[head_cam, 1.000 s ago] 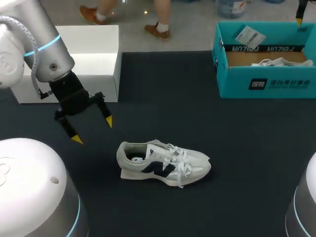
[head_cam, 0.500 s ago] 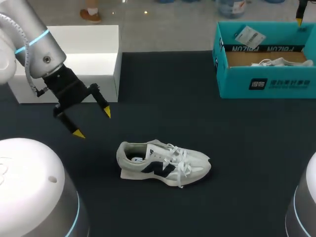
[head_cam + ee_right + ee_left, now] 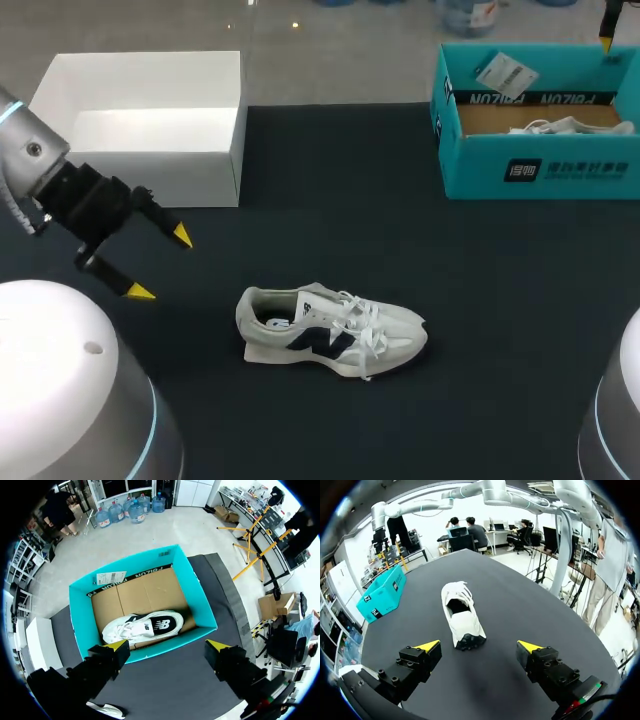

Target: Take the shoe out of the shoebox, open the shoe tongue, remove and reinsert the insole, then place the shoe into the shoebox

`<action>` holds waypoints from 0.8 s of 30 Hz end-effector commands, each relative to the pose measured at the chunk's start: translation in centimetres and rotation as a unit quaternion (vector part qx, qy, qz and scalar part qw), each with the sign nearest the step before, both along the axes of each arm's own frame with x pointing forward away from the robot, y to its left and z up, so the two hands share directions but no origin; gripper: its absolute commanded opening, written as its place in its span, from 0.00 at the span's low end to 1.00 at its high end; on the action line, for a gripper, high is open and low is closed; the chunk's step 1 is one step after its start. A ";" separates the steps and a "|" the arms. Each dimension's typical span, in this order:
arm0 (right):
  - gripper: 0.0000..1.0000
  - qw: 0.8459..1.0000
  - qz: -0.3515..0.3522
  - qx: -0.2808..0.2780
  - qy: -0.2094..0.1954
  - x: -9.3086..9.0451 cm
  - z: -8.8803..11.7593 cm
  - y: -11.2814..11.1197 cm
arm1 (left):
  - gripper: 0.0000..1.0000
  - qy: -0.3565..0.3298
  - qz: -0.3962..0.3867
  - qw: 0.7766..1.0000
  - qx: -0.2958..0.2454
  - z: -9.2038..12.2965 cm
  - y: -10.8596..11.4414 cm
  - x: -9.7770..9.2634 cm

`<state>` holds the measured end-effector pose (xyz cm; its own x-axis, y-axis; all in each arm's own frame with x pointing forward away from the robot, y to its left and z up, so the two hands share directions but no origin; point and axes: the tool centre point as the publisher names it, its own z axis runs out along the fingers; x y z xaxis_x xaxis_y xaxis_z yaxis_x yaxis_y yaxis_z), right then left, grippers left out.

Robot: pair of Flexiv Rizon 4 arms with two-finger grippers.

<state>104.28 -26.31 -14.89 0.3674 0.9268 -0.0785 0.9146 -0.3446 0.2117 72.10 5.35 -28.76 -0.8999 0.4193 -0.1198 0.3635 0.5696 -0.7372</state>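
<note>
one shoe (image 3: pixel 330 335) on black table (image 3: pixel 500 300)

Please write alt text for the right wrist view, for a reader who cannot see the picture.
A white shoe sits upright inside an open teal shoebox, seen from above. The right tool hangs above the box, its two yellow-tipped fingers open and empty.

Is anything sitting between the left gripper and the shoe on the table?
Nothing visible. Only bare table lies between the open left gripper and the heel of the shoe.
</note>
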 end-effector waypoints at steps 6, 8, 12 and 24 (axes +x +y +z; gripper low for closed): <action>1.00 1.000 0.000 0.000 -0.001 -0.1 0.0 0.0 | 1.00 0.010 0.145 0.986 -0.077 -0.8 0.0 -1.0; 1.00 1.000 0.000 0.000 -0.001 -0.1 0.0 0.0 | 1.00 0.010 0.145 0.986 -0.077 -0.8 0.0 -1.0; 1.00 1.000 0.000 0.000 -0.001 -0.1 0.0 0.0 | 1.00 0.010 0.145 0.986 -0.077 -0.8 0.0 -1.0; 1.00 1.000 0.000 0.000 -0.001 -0.1 0.0 0.0 | 1.00 0.054 0.134 0.985 -0.095 -6.5 -1.4 -0.3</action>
